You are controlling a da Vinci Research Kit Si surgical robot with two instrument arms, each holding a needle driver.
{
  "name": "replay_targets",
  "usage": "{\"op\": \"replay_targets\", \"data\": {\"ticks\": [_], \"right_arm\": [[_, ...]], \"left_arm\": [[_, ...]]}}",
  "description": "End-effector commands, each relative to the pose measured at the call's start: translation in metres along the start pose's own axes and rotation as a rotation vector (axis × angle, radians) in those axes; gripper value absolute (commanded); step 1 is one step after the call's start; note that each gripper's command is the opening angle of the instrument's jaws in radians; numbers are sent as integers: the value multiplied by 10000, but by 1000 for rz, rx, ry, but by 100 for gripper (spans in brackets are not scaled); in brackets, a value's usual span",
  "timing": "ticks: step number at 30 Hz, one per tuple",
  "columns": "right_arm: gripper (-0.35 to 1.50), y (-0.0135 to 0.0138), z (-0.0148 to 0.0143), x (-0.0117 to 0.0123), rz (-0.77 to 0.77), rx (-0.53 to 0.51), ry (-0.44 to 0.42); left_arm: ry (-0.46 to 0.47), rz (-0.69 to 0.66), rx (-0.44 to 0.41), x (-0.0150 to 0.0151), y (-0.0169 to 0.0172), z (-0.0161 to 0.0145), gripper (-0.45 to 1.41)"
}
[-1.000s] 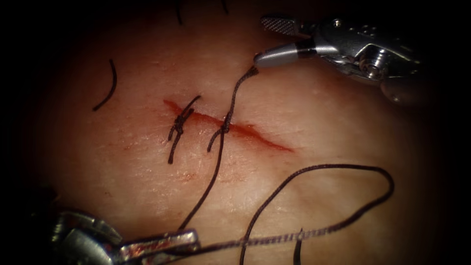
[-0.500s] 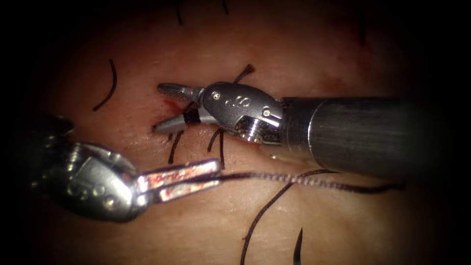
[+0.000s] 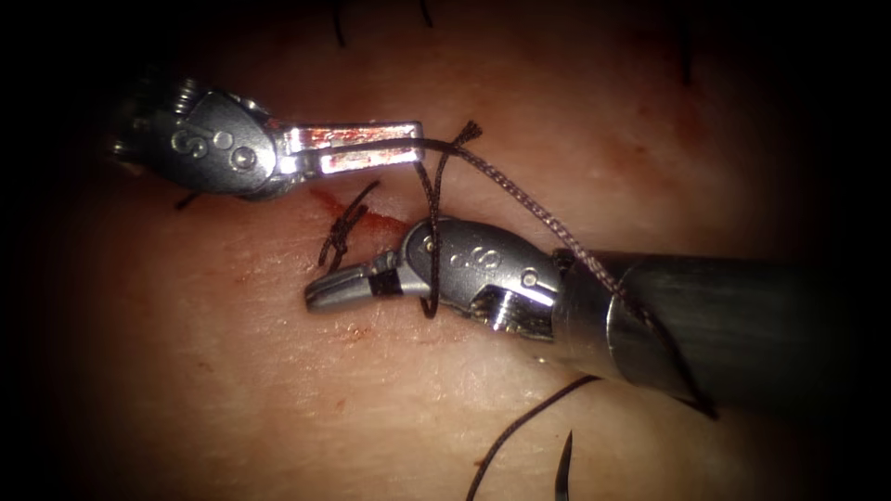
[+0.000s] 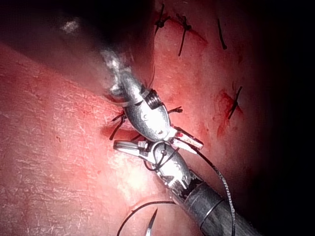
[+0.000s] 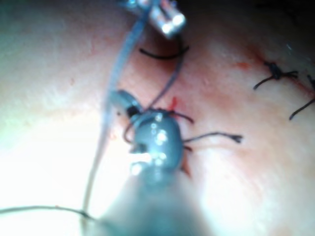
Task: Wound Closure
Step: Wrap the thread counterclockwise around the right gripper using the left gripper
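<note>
Now, from the left, our left claw point(image 3: 408, 147) is clenched on the thread point(image 3: 520, 197) above the cut point(image 3: 371, 218), holding it across the right tool's wrist. Our right claw point(image 3: 336, 286) lies closed, grasping nothing, pointing left, with the short thread tail point(image 3: 464, 134) behind it. The needle point(image 3: 563, 466) rests loose on the tissue point(image 3: 232, 390).

Endoscope looks down from above & in front onto the tissue point(image 3: 278, 371), close in on the cut point(image 3: 371, 218). Left wrist cam looks along its shaft, v. close, at both tools crossing over the tissue point(image 4: 54, 162). Right wrist cam, closer yet, faces down its own shaft. All three share the cut & knotted stitch point(image 3: 342, 232).
</note>
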Motion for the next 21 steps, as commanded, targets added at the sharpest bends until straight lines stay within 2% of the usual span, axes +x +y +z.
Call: {"op": "replay_targets", "data": {"ticks": [1, 2, 3, 7, 9, 11, 16, 21], "right_arm": [[-35, -4, 4, -7, 5, 18, 49], [-35, -4, 4, -7, 5, 18, 49], [-35, -7, 3, -9, 11, 24, 74], [-35, -11, 1, -12, 16, 22, 128], [-35, -16, -1, -18, 29, 7, 191], [-35, -17, -2, -20, 35, 0, 205], [-35, -20, -19, -26, 57, -68, 308], [-35, -20, -27, -29, 67, -108, 387]], "left_arm": [[25, -8, -39, -23, 4, 3, -45], [25, -8, -39, -23, 4, 3, -45], [47, 0, -78, -38, 7, 2, -45], [70, 11, -132, -60, 17, 4, -45], [97, 28, -170, -79, 28, 5, -45], [105, 33, -179, -84, 31, 5, -45], [133, 53, -219, -108, 39, 1, -45], [135, 57, -230, -118, 42, -1, -45]]}}
